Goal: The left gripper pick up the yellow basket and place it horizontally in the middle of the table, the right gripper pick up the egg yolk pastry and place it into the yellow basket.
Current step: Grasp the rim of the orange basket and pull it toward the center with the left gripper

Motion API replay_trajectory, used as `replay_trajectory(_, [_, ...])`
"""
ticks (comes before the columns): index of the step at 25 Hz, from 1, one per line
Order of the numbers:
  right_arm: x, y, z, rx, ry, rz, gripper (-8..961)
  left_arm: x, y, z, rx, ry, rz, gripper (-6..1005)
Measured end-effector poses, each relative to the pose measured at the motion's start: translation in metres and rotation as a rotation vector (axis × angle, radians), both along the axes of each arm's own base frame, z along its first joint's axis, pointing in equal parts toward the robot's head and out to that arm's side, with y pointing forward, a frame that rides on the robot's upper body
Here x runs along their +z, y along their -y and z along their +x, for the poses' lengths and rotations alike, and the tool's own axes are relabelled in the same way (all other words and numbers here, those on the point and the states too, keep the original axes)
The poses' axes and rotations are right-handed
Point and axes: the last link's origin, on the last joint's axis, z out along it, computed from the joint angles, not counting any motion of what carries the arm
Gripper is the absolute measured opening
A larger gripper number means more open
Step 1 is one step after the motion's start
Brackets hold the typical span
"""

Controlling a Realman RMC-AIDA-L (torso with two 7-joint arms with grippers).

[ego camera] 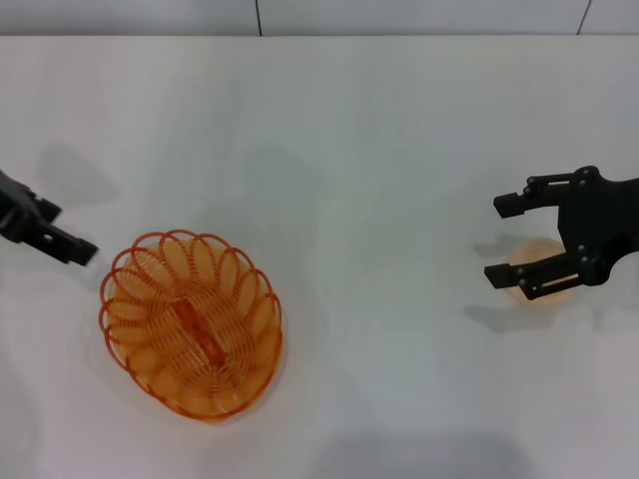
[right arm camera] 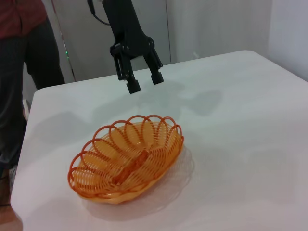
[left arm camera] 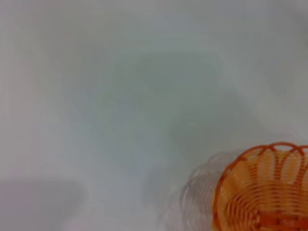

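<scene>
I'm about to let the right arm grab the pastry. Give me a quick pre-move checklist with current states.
1. Basket resting on the table, released: ok.
2. Basket in the middle, horizontal: not ok, it sits left of centre, angled.
3. Left gripper clear of the basket: ok, open, off its far side.
4. Right gripper open: ok.
5. Right gripper lined up over the pastry: not ok, it's tilted, pointing past it.
6. Basket empty: ok.

Yellow basket resting upright on the table.
Beyond it, left gripper hovering with 2 fingers apart, apparently holding nothing.
</scene>
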Motion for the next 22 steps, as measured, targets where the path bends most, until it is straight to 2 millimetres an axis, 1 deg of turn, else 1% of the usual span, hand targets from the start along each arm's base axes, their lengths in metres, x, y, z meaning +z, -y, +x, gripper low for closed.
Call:
replay_trajectory(9, [0.000,0.001,0.000,-0.001,-0.009,-0.001,856,-0.039,-0.018,0.008,-0.018,-0.091,-0.047,876])
replay_trajectory(10, [0.000,0.001,0.001,-0.002,-0.009,-0.001,856,-0.039,-0.018,0.008,-0.018,-0.091,-0.047,875])
replay_trajectory(11, [0.000,0.002,0.001,-0.004,-0.010,-0.001,856,-0.047,-0.019,0.011,-0.031,-0.094,-0.060,875])
replay_trajectory(15, [-0.001,0.002,0.002,-0.007,-0.010,-0.002,856,-0.061,-0.018,0.013,-0.045,-0.105,-0.092,874])
replay_trajectory(18, [-0.001,0.003,0.002,-0.011,-0.010,-0.004,856,-0.067,-0.017,0.013,-0.041,-0.108,-0.113,873])
replay_trajectory(22, [-0.001,0.003,0.003,-0.013,-0.011,-0.007,856,-0.068,-0.017,0.014,-0.041,-0.108,-0.117,872])
